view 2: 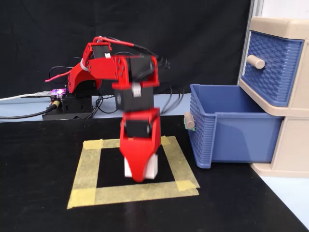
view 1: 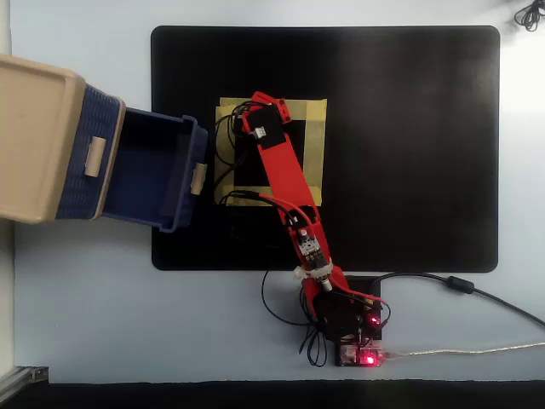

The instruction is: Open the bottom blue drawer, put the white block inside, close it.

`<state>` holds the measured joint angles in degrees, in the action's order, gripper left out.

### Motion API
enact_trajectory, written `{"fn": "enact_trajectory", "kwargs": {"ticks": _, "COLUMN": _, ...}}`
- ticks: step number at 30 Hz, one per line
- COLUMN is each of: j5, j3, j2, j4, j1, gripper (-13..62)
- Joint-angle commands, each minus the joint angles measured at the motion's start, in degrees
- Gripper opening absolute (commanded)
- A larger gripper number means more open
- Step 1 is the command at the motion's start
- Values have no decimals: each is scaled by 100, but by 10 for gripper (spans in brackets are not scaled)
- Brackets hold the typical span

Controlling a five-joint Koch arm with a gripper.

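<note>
The red gripper (view 2: 140, 176) points down inside the yellow tape square (view 2: 87, 166), fingers closed around the small white block (view 2: 150, 167). The dark blue plastic bottom drawer (view 2: 231, 130) stands pulled open beside the square.

Overhead view: my red arm (view 1: 285, 175) runs from the base (view 1: 345, 315) at the lower middle up over the black mat (view 1: 409, 145), wrist end sitting above the yellow tape square (view 1: 313, 111); my jaws are hidden under the arm, so their state can't be read here. Bottom blue drawer (view 1: 153, 170) is pulled out of the beige cabinet (view 1: 34, 136) at left, its beige handle (view 1: 198, 179) just left of the tape square. Upper blue drawer (view 1: 89, 158) sits closed in the cabinet above it.
</note>
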<state>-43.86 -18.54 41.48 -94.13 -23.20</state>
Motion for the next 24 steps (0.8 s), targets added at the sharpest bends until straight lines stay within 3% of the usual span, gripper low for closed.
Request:
{"fn": "enact_trajectory", "kwargs": {"ticks": 1, "j5": -527, "j3": 431, "j2": 905, "j4": -185, "j1": -18, "gripper": -80}}
{"fn": "enact_trajectory", "kwargs": {"ticks": 6, "j5": -3023, "j3": 571, "j2": 2109, "j4": -255, "j1": -580, "gripper": -80}}
{"fn": "enact_trajectory", "kwargs": {"ticks": 15, "j5": -7796, "j3": 571, "j2": 2101, "j4": -264, "j1": -3023, "gripper": -79}}
{"fn": "enact_trajectory", "kwargs": {"ticks": 19, "j5": -8938, "j3": 562, "j2": 1969, "j4": -272, "j1": -3322, "gripper": -78}}
{"fn": "enact_trajectory", "kwargs": {"ticks": 24, "j5": -9070, "j3": 589, "j2": 1626, "j4": -211, "j1": -3331, "gripper": -56}}
